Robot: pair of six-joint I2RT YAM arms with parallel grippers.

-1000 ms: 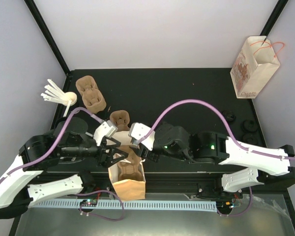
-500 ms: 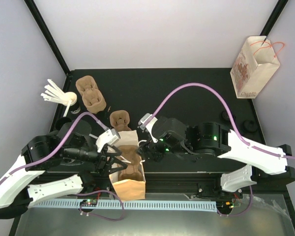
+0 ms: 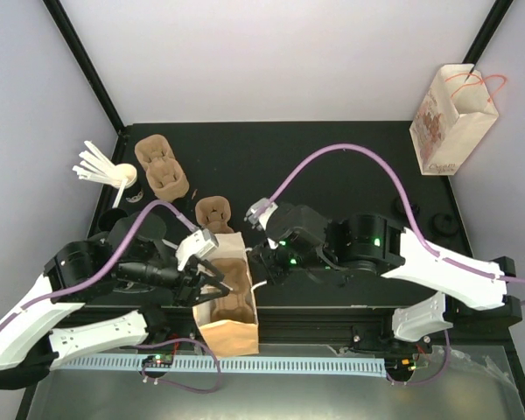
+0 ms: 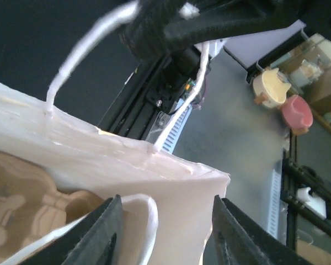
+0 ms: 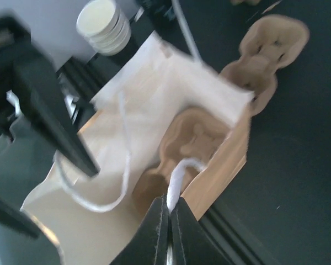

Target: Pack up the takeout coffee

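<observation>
Top view: a brown paper bag (image 3: 228, 334) stands open at the near edge of the worktop (image 3: 332, 157), with a pulp carrier (image 3: 232, 297) inside. The left hand (image 3: 212, 284) is at the bag's left rim and the right hand (image 3: 255, 267) at its right rim. The cream paper cup (image 3: 122, 175) stands far left, just beside the white stirrers (image 3: 92, 164) and well apart from the bag.

Left wrist view: the left hand's jaws stand apart, straddling the bag's rim; contact cannot be told.

Right wrist view: the right hand's jaws are closed tight, pinching the white cord handle (image 5: 176, 175).

Bright, even light is falling on the table (image 3: 332, 157); wrist views are blurring, with no glare washing out the bag (image 4: 99, 154).
</observation>
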